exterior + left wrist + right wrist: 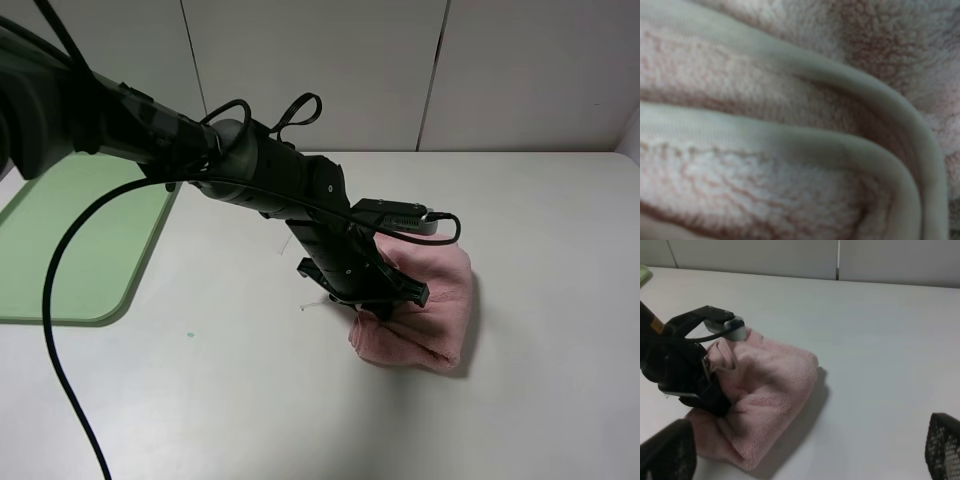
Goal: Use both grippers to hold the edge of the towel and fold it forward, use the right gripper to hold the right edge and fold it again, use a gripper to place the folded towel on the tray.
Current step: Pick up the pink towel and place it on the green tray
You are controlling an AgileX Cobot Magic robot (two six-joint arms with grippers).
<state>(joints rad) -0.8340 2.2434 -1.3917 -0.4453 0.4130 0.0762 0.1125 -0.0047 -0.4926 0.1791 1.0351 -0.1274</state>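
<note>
The pink towel (pixel 432 290) lies folded in a thick bundle on the white table, right of the middle. My left arm reaches across to it, and my left gripper (pixel 376 303) is dug into the bundle's left side. In the right wrist view its black fingers (pixel 715 399) are sunk in the towel (pixel 772 390), which bunches up around them. The left wrist view is filled by blurred pink pile and two layers of the stitched hem (pixel 790 136). My right gripper (pixel 802 455) hovers open, to one side of the towel and apart from it. The green tray (pixel 80 250) lies at the far left.
A black cable (pixel 62 330) from the left arm hangs over the table's front left. A thin white thread or tag (pixel 310 305) lies on the table beside the left gripper. A white wall stands behind the table.
</note>
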